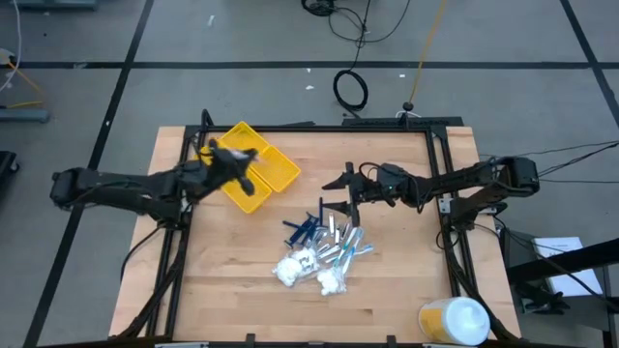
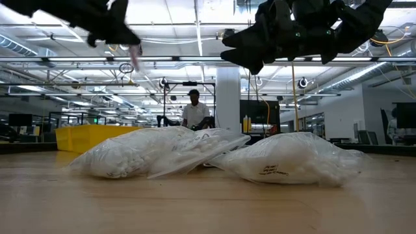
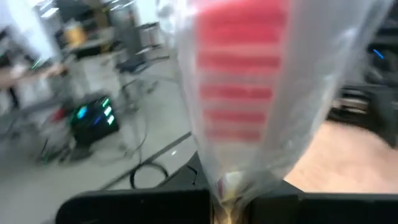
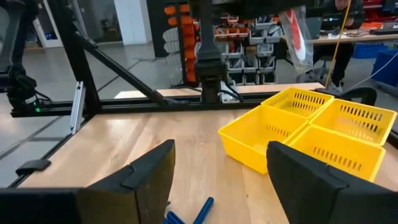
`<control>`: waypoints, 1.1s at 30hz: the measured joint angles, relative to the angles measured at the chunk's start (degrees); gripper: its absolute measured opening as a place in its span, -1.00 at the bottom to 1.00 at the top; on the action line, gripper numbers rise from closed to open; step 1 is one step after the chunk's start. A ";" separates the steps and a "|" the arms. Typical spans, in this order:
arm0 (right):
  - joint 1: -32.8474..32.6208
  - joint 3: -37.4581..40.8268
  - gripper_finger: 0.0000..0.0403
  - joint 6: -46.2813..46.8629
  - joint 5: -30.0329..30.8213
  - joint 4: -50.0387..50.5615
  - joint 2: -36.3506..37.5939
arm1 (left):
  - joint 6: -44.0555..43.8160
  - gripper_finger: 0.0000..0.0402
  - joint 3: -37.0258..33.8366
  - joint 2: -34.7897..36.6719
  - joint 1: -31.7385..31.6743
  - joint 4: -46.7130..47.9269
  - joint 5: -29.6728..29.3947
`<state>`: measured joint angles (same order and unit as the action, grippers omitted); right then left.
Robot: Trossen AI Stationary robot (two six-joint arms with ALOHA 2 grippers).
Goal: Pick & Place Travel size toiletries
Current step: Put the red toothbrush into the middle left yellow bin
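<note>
Upper left of the high view, the left gripper [image 1: 235,158] pinches what looks like a clear red-striped packet [image 3: 249,87] above the yellow tray [image 1: 276,169] for dropping; right gripper [image 4: 217,171] hangs part open, empty, beside the toiletries pile [image 1: 319,253] at centre.

Dark blue sticks [image 1: 302,228], silvery packets [image 1: 340,242] and two clear bags [image 1: 309,270] of white lumps lie heaped mid-surface, toward the near edge. One clear red-striped packet [image 3: 249,87] hangs upright, held.
</note>
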<state>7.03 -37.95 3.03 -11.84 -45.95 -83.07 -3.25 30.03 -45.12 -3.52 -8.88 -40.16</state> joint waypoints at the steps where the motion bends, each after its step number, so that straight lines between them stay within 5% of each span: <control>1: 0.00 0.00 0.18 -0.52 0.00 0.04 -0.01 | -3.01 -0.96 -1.50 1.88 -0.77 1.07 -2.21; 7: 0.00 0.00 0.12 -2.01 0.00 0.39 -0.02 | -21.48 -0.97 -7.73 11.51 -5.96 16.95 -14.80; 13: 0.00 0.00 0.11 -2.24 0.02 0.39 -0.02 | -36.59 -0.97 -9.83 14.49 -10.69 29.46 -12.02; 24: 0.02 0.00 0.10 -2.71 2.86 0.39 -0.02 | -41.49 -0.97 -10.83 14.38 -16.47 36.95 -10.40; 33: 0.02 0.00 0.12 -2.88 2.84 0.39 -0.02 | -41.09 -0.35 -10.83 14.39 -21.13 37.31 -7.03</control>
<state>7.05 -37.95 0.14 -8.99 -45.56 -83.09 -44.34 19.20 -30.73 -24.66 28.42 -47.19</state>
